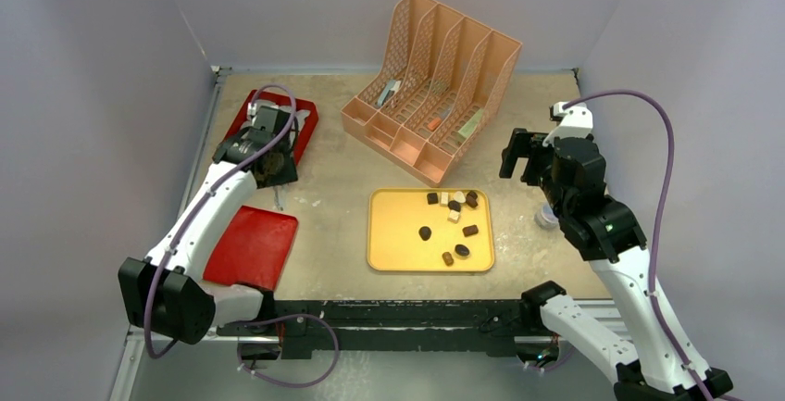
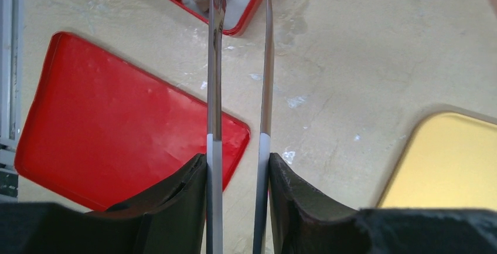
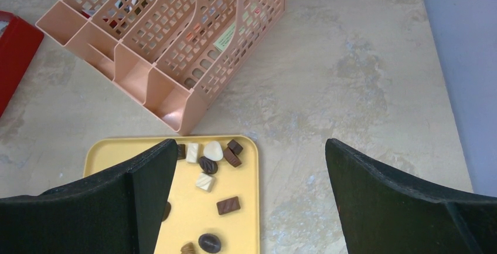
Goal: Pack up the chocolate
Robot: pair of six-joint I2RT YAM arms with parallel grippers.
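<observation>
1. Chocolate (image 1: 425, 232) (image 3: 208, 165): about ten small pieces, dark, brown and cream, loose on a yellow tray (image 1: 393, 244) (image 3: 246, 219) at the middle of the tabletop (image 1: 333, 188). Most lie in the tray's far right part.
2. Left gripper (image 1: 267, 158) (image 2: 238, 160): fingers pressed onto a pair of metal tweezers (image 2: 215, 90). The two blades stand a little apart.
3. The tweezers' tips reach over the near edge of an open red box (image 1: 305, 123) (image 2: 246, 19) at the far left. Something white shows inside it.
4. Red lid (image 1: 255, 248) (image 2: 117, 125): flat on the tabletop, nearer than the box, left of the tray.
5. Right gripper (image 1: 524, 156) (image 3: 251, 142): fingers spread wide, holding nothing, raised above the tabletop just right of the tray's far right corner.
6. Pink slotted file organizer (image 1: 435, 86) (image 3: 176, 37): stands just beyond the tray, with a few small items in its slots.
</observation>
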